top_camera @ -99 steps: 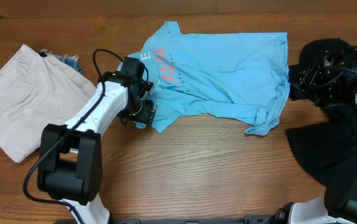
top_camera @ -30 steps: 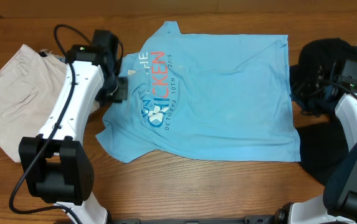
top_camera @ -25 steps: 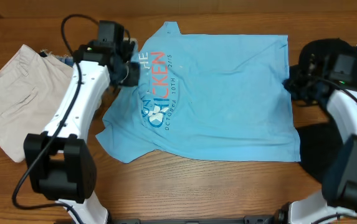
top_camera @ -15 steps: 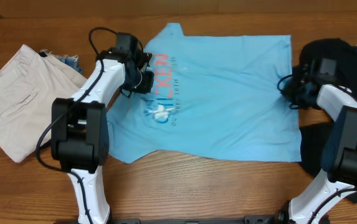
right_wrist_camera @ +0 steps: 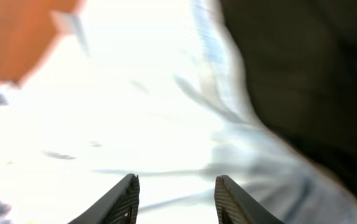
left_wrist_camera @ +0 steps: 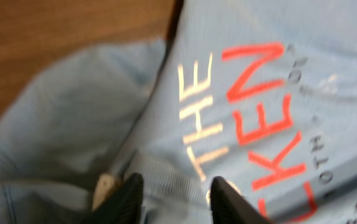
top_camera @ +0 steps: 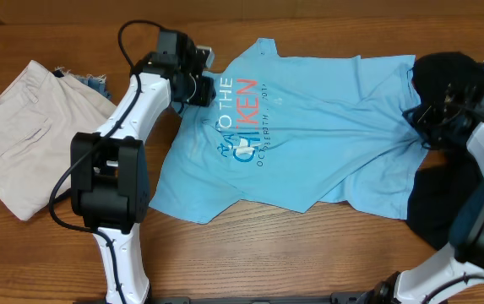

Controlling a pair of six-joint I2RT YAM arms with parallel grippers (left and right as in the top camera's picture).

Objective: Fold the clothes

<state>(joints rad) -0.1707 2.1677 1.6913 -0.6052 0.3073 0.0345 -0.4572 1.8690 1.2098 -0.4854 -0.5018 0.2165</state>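
The light blue T-shirt (top_camera: 309, 135) lies spread face up across the table, its white and red lettering (top_camera: 243, 118) at the left and its lower edge creased. My left gripper (top_camera: 203, 89) hovers over the collar end. In the left wrist view its jaws (left_wrist_camera: 178, 196) stand apart over the ribbed collar, open, beside the red lettering (left_wrist_camera: 265, 124). My right gripper (top_camera: 417, 118) is at the shirt's right edge, next to the black T-shirt (top_camera: 444, 76). In the right wrist view it (right_wrist_camera: 177, 199) is open above the washed-out pale cloth (right_wrist_camera: 134, 112), with black cloth (right_wrist_camera: 309, 74) at the right.
Folded beige shorts (top_camera: 26, 135) lie at the far left, with a bit of frayed denim (top_camera: 89, 80) behind them. The black T-shirt also hangs down the right side (top_camera: 432, 207). Bare wooden table (top_camera: 309, 253) runs along the front edge.
Both grippers, open before, have since shut on the blue T-shirt's ends and now stand open again. The T-shirt has shifted to the right, and its lower edge has wrinkled.
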